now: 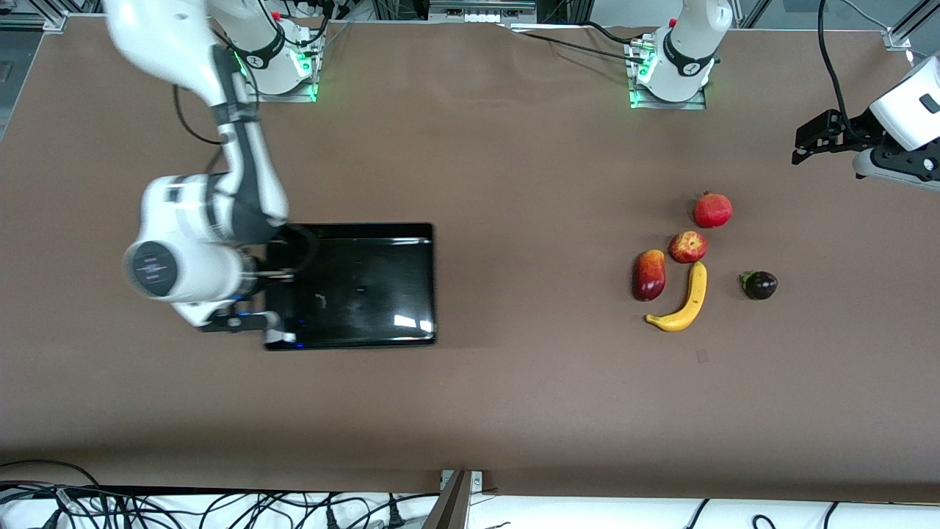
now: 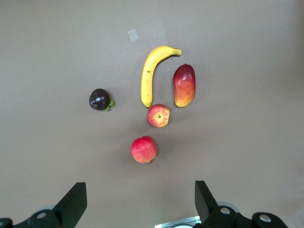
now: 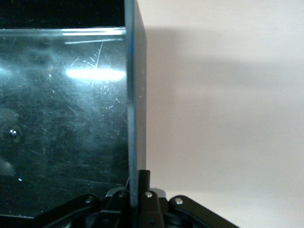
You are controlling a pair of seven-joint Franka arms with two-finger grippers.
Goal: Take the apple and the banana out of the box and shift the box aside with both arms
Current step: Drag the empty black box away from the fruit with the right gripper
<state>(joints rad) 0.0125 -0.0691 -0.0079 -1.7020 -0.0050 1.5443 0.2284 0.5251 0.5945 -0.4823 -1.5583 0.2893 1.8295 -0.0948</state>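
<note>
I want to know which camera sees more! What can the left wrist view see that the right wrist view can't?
Only the left wrist view shows the fruit: the banana, apple, mango, pomegranate and a dark purple fruit, with the left claw open over bare table beside them. Only the right wrist view shows the black box, with the right claw shut on its wall. Both show the brown table.
</note>
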